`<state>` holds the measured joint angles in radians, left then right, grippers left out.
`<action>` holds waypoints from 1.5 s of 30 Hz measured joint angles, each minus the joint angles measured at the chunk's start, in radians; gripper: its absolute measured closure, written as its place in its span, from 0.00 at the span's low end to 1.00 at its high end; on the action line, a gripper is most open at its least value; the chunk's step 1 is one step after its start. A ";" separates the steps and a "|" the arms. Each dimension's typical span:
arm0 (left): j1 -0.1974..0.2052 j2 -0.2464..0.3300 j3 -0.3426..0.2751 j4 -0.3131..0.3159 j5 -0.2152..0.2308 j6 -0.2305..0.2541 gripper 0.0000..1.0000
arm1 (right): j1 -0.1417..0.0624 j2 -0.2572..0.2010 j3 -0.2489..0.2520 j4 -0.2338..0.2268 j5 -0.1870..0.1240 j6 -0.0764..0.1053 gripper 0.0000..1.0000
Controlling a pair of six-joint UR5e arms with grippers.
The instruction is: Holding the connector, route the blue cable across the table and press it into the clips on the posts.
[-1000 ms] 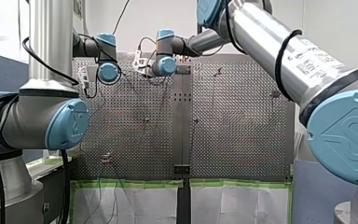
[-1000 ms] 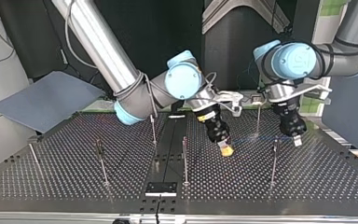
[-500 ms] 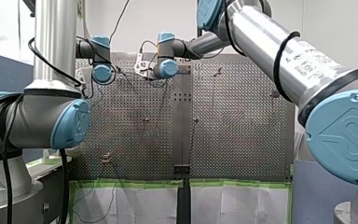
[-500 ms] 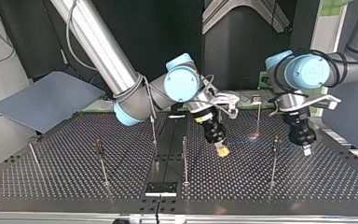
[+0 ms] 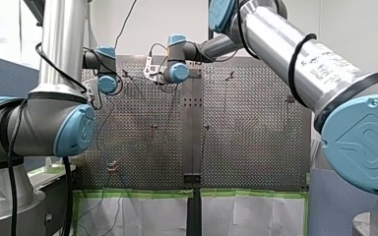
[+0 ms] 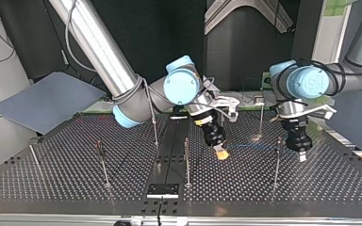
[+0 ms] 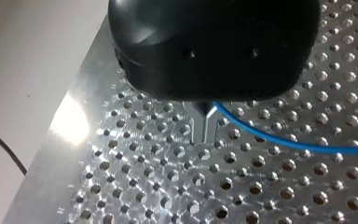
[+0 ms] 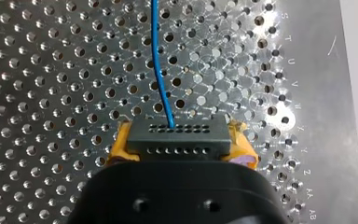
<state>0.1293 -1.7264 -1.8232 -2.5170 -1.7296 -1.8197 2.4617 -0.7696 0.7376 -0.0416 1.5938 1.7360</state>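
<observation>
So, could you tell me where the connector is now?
The connector is clamped between the yellow pads of my right gripper, near the top view's middle, just right of the centre post.

Two arms point(image 6: 99, 47), two claws point(image 6: 222, 154), six posts point(image 6: 187, 162), one blue cable point(image 8: 158, 70), one connector point(image 8: 177, 137), one table point(image 6: 52, 183).

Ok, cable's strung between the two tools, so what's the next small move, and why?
Probably ease my left tool down so the cable presses into the clip on the post beside it: my right tool grips the connector, and the cable runs past that post's top, seemingly not yet seated.
</observation>
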 joint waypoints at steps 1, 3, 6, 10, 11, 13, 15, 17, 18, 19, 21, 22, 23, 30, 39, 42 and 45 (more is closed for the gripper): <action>0.001 0.000 0.000 0.000 -0.002 -0.001 1.00 | 0.000 0.000 0.000 0.000 0.000 0.000 1.00; 0.002 -0.001 0.000 0.000 -0.010 -0.007 0.87 | 0.000 0.000 0.000 0.000 0.000 -0.001 1.00; 0.001 -0.001 0.000 -0.003 -0.018 -0.023 0.53 | -0.002 0.000 0.000 0.000 0.000 -0.001 1.00; -0.002 -0.001 0.001 -0.012 -0.021 -0.050 0.13 | -0.004 0.000 0.000 0.001 0.000 -0.005 1.00; -0.002 -0.001 0.001 -0.017 -0.024 -0.055 0.00 | -0.004 0.000 0.000 0.001 0.002 -0.006 1.00; 0.000 -0.001 0.001 -0.032 -0.034 -0.063 0.00 | -0.005 0.000 0.000 0.001 0.008 -0.010 1.00; 0.003 -0.001 0.001 -0.048 -0.049 -0.065 0.00 | -0.005 -0.001 0.000 0.002 0.014 -0.013 1.00; 0.003 -0.001 0.001 -0.062 -0.061 -0.068 0.00 | -0.004 -0.001 0.000 0.003 0.016 -0.014 1.00; 0.002 -0.001 0.000 -0.071 -0.070 -0.072 0.00 | -0.003 -0.002 0.000 0.003 0.018 -0.016 1.00; 0.002 0.001 0.000 -0.078 -0.077 -0.076 0.00 | -0.002 -0.002 0.000 0.004 0.019 -0.017 1.00; -0.002 0.008 -0.001 -0.095 -0.087 -0.085 0.00 | -0.001 -0.005 0.000 0.006 0.028 -0.023 1.00; -0.003 0.012 -0.002 -0.102 -0.089 -0.087 0.00 | 0.000 -0.006 0.000 0.007 0.032 -0.025 1.00; -0.005 0.017 -0.004 -0.109 -0.088 -0.089 0.00 | 0.001 -0.008 0.000 0.009 0.036 -0.027 1.00; -0.014 0.074 -0.053 -0.172 -0.038 -0.114 0.00 | 0.001 -0.018 0.000 0.023 0.072 -0.036 1.00; -0.022 0.144 -0.122 -0.242 0.031 -0.134 0.00 | 0.004 -0.020 0.000 0.042 0.097 -0.049 1.00; -0.023 0.166 -0.144 -0.264 0.049 -0.137 0.00 | 0.007 -0.020 0.000 0.044 0.098 -0.049 1.00; -0.024 0.189 -0.161 -0.287 0.057 -0.137 0.00 | 0.008 -0.020 0.000 0.047 0.098 -0.050 1.00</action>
<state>0.1052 -1.5379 -1.9842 -2.8035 -1.6729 -1.9568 2.4698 -0.7893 0.7376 0.0055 1.6919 1.6863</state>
